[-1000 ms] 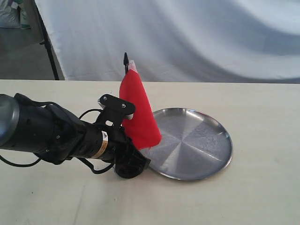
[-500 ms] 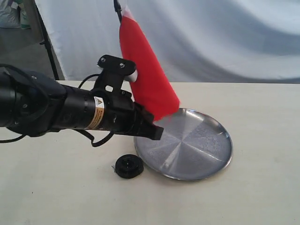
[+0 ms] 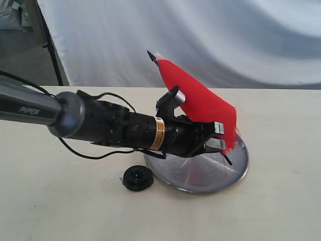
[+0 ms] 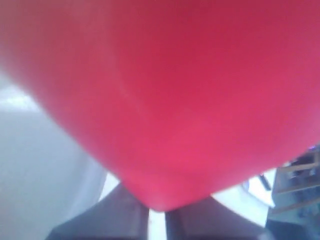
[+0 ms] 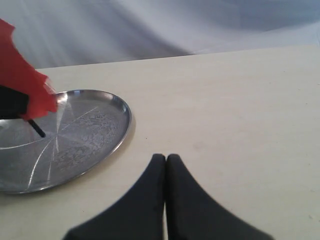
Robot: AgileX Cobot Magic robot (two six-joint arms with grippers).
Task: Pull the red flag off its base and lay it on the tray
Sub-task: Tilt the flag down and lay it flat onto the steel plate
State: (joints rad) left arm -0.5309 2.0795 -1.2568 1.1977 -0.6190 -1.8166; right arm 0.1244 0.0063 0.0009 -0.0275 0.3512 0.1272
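Left tool clamped on the red flag stick, tilted over the tray — base sits on the table at the tray's 8 o'clock, right tool clenched, empty.

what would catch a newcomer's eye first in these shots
The bright red flag, tilted above the silver tray and clamped in the left pincer, stands out; it fills the left wrist view. The small black base sits flagless on the table beside the tray.
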